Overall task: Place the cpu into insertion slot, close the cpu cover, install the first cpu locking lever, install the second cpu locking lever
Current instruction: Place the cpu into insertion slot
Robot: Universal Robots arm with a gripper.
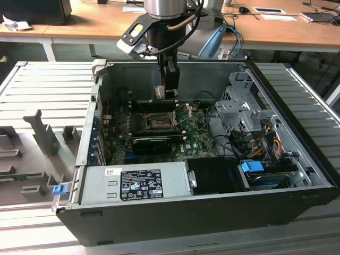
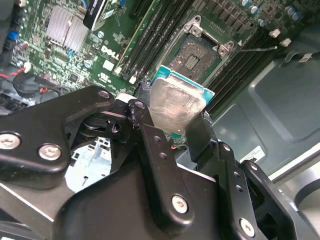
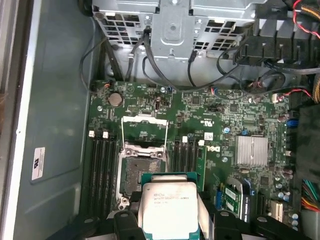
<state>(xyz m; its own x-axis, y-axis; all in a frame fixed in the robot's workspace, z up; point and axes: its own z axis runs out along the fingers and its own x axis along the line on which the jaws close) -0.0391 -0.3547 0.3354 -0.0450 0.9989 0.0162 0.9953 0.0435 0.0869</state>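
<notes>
Above insertion slot (image 3: pixel 141 172), off-centre: tool (image 2: pixel 172 122) pinches cpu (image 2: pixel 176 97) by its edges; cpu cover (image 3: pixel 145 120) stands open. Risk: tilted or offset seating could damage the slot.

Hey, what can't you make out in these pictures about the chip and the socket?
- The cpu: its underside faces away in both wrist views, and the claw covers the edges it grips.
- The insertion slot: in the first wrist view the held cpu hides its nearer part.
- The slot's contacts: too small to tell in the exterior view.
</notes>
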